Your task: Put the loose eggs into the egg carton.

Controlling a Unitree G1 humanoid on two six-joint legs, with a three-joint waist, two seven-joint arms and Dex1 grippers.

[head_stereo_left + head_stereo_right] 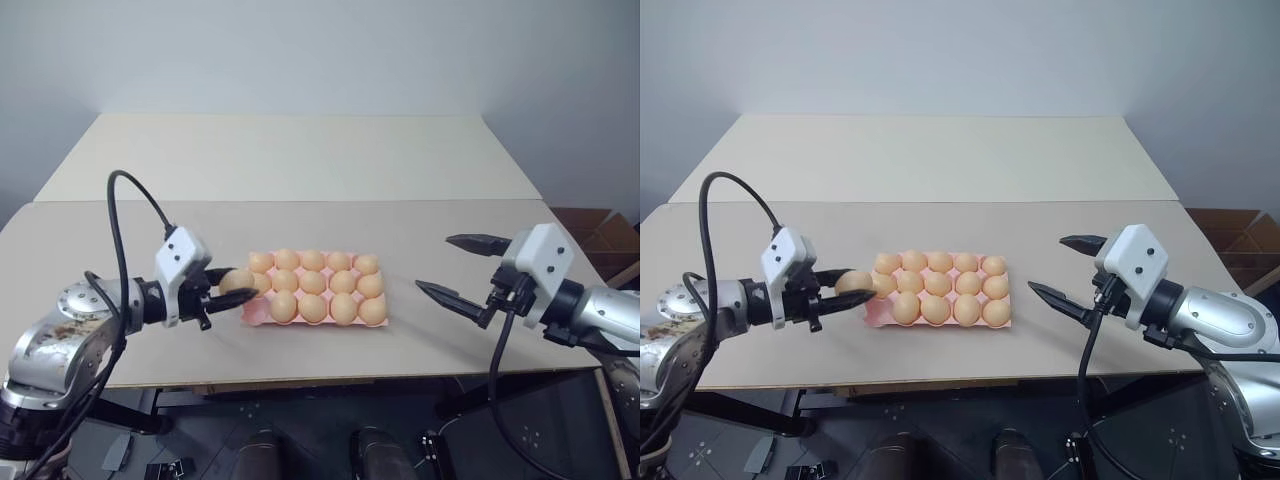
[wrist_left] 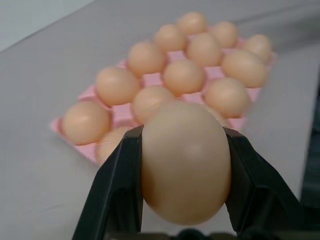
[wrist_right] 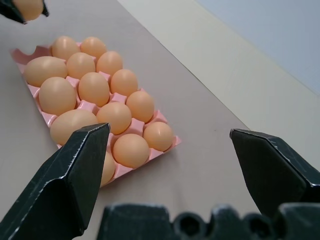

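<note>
The pink egg carton [image 1: 252,313] lies in the middle of the table and holds several pale orange eggs [image 1: 313,283]. My left gripper [image 1: 238,283] is shut on one loose egg [image 2: 185,162], which it holds just above the table at the carton's left end. That egg [image 1: 853,282] sits between the two black fingers [image 2: 117,195]. At the carton's near-left corner bare pink shows. To the right of the carton and apart from it, my right gripper [image 1: 432,262] stands open with nothing between its fingers [image 3: 75,175]. From there the carton [image 3: 22,55] lies to the left.
The beige table [image 1: 400,150] stretches far behind the carton, with a seam across it. Its front edge [image 1: 330,378] runs close below the carton. A brown cardboard box [image 1: 600,235] stands on the floor past the table's right side.
</note>
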